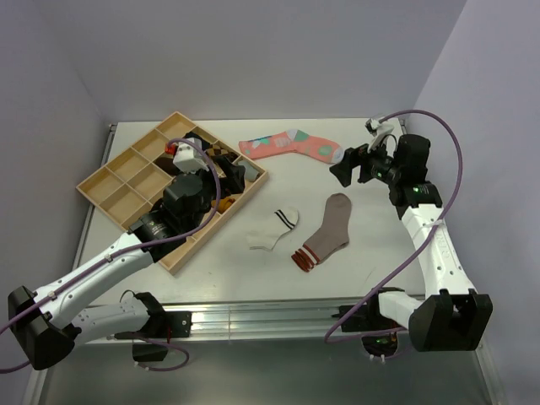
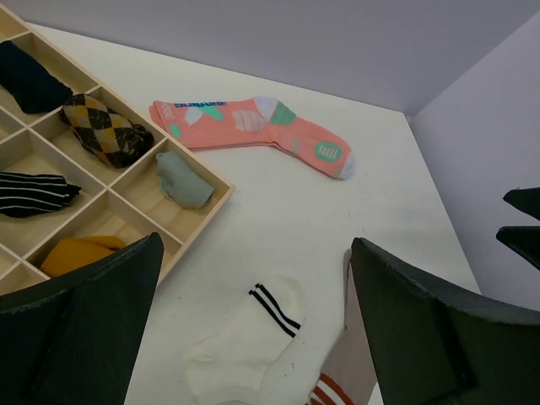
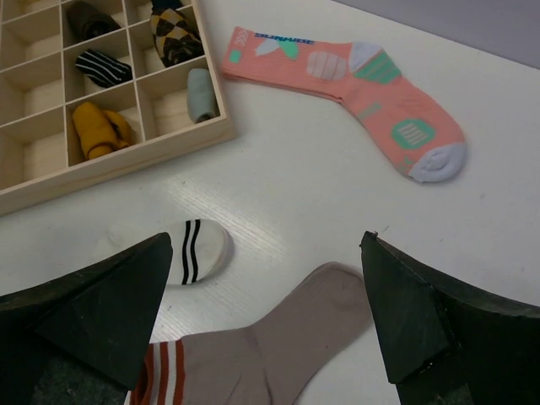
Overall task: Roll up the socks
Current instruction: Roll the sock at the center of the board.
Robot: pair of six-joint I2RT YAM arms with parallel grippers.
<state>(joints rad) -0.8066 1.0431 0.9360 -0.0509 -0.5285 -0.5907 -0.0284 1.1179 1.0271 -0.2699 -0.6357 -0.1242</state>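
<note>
The short white sock with dark cuff stripes lies flat mid-table. The taupe sock with red-striped cuff lies just to its right. My left gripper is open and empty, hovering above the tray's right corner, left of and behind the socks. Its view shows the white sock and the taupe cuff between and below the fingers. My right gripper is open and empty, above the table behind the taupe sock's toe. Its view shows the taupe sock and the white sock.
A wooden divided tray with several rolled socks sits at back left. A coral-pink sock with teal and white patches lies at the back centre. The table's near edge has a metal rail.
</note>
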